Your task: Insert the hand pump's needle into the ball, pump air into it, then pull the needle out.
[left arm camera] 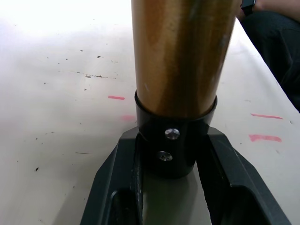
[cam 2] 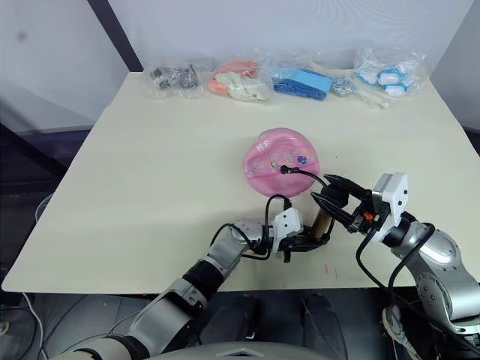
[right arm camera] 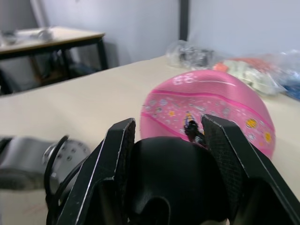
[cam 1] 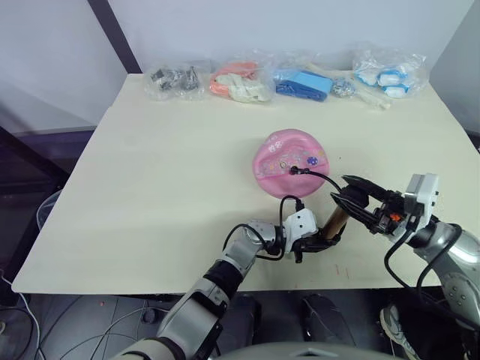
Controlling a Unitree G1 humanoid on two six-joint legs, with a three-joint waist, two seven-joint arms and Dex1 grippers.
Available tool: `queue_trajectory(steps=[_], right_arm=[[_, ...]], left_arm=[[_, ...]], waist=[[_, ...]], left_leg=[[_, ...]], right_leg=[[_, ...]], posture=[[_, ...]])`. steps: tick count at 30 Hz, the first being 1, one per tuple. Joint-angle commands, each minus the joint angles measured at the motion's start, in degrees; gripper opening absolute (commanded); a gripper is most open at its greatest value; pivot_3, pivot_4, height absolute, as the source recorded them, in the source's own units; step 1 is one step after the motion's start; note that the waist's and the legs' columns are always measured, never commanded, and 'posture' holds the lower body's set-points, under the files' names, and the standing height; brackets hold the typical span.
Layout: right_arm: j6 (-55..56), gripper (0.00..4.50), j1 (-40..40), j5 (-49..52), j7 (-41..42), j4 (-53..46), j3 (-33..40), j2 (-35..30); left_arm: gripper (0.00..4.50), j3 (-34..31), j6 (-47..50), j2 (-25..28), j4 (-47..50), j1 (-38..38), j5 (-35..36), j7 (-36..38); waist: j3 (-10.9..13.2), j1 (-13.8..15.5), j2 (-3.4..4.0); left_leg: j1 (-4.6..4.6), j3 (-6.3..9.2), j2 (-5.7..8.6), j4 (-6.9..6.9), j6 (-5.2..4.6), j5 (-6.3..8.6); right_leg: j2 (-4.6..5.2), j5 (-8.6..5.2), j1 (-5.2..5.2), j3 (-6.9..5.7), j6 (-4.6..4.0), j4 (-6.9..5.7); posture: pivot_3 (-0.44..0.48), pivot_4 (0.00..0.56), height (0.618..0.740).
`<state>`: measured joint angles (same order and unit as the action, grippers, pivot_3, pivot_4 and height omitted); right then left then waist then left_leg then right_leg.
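Note:
The pink ball [cam 1: 289, 163] lies on the table, dented on top. The needle's black fitting [cam 1: 294, 169] sits in its valve, and the thin black hose [cam 1: 322, 178] runs from there to the hand pump. The gold-bronze pump [cam 1: 334, 220] stands tilted near the table's front edge. My left gripper [cam 1: 319, 241] is shut on the pump's black lower cap [left arm camera: 174, 150], seen between both fingers [left arm camera: 117, 187] in the left wrist view. My right gripper [cam 1: 349, 199] is shut on the pump's black T-handle [right arm camera: 176, 178] at the top, with the ball [right arm camera: 211, 110] just beyond it.
Several clear plastic bags of small items lie along the table's far edge: grey parts [cam 1: 176, 79], orange and white pieces [cam 1: 240, 82], blue pieces [cam 1: 300, 82], white and blue pieces [cam 1: 390, 73]. The table's front edge [cam 1: 150, 289] lies just under my arms.

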<state>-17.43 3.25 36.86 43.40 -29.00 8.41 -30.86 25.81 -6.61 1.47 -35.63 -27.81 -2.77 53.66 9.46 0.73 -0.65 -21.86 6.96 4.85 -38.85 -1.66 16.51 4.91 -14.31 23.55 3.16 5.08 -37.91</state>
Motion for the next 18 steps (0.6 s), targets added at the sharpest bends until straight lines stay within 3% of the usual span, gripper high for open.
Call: queue_trajectory(steps=[1,18], right_arm=[[-1.8,1.74,1.0,1.8,0.3,-2.1,-1.2,0.1],[-8.9,1.74,2.5,5.0,-1.5,-3.5,-2.4,-0.1]], left_arm=[[1.10,-1.0,-0.4,-0.8,-1.2,-0.6,-0.2,-2.0],[1.10,-1.1,-3.3,-0.6,-4.8,-1.9,-1.0,-1.9]], waist=[[0.0,0.0,0.01],[-0.5,0.0,-0.14]], left_leg=[[0.00,0.00,0.00,0.00,0.00,0.00],[0.05,0.03,0.01,0.00,-0.02,0.01]], right_leg=[[0.00,0.00,0.00,0.00,0.00,0.00],[-0.01,0.00,-0.08,-0.04,0.00,0.01]], posture=[[0.000,0.150,0.740],[0.000,0.150,0.740]])
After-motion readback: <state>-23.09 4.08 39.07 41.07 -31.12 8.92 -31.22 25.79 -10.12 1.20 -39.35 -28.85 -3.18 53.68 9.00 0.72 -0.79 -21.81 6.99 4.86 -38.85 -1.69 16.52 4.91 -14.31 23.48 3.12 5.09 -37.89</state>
